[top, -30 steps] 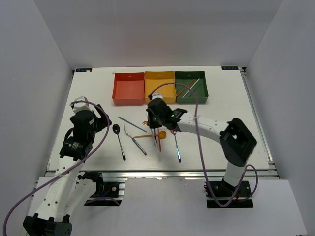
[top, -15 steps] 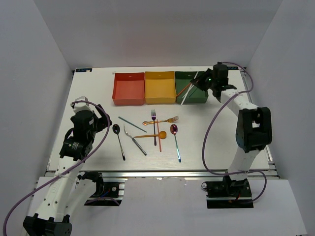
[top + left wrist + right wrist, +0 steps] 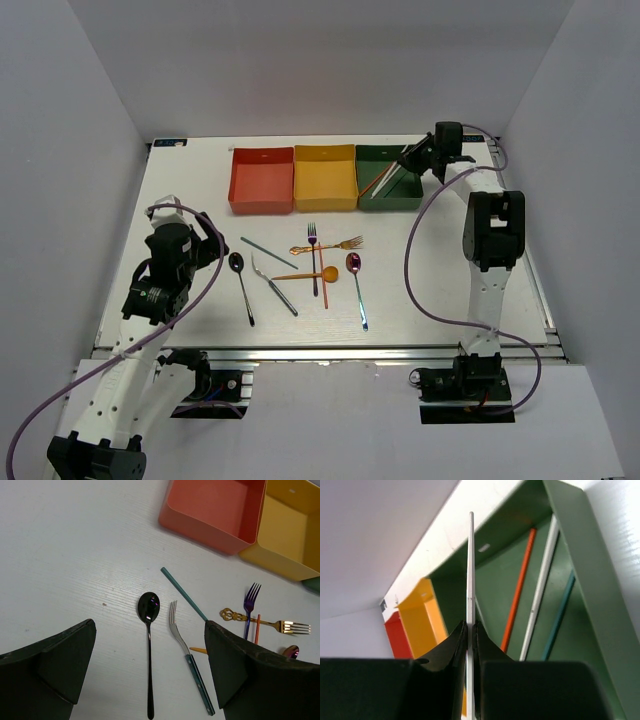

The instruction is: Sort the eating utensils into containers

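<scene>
My right gripper is shut on a thin white chopstick and holds it above the dark green box, near its far right corner. That box holds an orange chopstick, a white one and a teal one. My left gripper is open and empty above a black spoon and a teal-handled silver fork. A teal chopstick, purple fork, gold fork, orange spoon, orange chopstick and purple spoon lie mid-table.
The red-orange box and yellow box stand left of the green one at the back; both look empty. The white table is walled on the left, right and back. A purple cable hangs from each arm.
My right arm swung from the utensils at mid-table to the green box carrying the white chopstick, then drew it further in over the box. The left arm has not moved.
</scene>
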You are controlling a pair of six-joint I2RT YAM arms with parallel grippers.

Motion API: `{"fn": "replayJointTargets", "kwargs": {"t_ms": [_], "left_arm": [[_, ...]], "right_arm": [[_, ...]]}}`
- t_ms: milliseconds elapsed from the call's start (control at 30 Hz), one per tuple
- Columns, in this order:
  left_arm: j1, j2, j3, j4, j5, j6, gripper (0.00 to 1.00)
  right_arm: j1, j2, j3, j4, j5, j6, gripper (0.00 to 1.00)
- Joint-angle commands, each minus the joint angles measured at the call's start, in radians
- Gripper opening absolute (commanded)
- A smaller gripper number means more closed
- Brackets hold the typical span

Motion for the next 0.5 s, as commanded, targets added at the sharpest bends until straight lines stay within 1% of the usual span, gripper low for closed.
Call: {"fn": "replayJointTargets", "kwargs": {"t_ms": [0, 33, 133, 200, 233, 267, 367, 400, 467], "left_arm": [[-0.004, -0.001, 0.004, 0.014, 0.019, 0.012, 0.98], [-0.004, -0.001, 0.005, 0.014, 0.02, 0.012, 0.98], [-0.004, 0.003, 0.004, 0.017, 0.027, 0.013, 0.98], [-0.003, 0.003, 0.004, 0.019, 0.034, 0.017, 0.98], [-0.003, 0.003, 0.004, 0.019, 0.036, 0.017, 0.98], [-0.003, 0.003, 0.004, 0.019, 0.034, 0.017, 0.98], [-0.003, -0.004, 0.002, 0.019, 0.034, 0.017, 0.98], [-0.004, -0.008, 0.002, 0.019, 0.036, 0.017, 0.98], [-0.004, -0.01, 0.002, 0.019, 0.036, 0.017, 0.98]], "right_arm": [[0.002, 0.014, 0.051, -0.018, 0.004, 0.002, 0.0], [0.002, 0.014, 0.049, -0.016, 0.015, 0.002, 0.03], [0.002, 0.005, 0.057, -0.018, 0.026, -0.009, 0.09], [0.002, 0.004, 0.073, -0.039, 0.032, -0.018, 0.2], [0.002, 0.001, 0.081, -0.049, 0.035, -0.026, 0.29], [0.002, -0.001, 0.084, -0.052, 0.035, -0.029, 0.31], [0.002, -0.001, 0.115, -0.085, 0.04, -0.044, 0.43], [0.002, 0.002, 0.126, -0.099, 0.044, -0.049, 0.52], [0.002, 0.001, 0.138, -0.118, 0.043, -0.052, 0.56]]}}
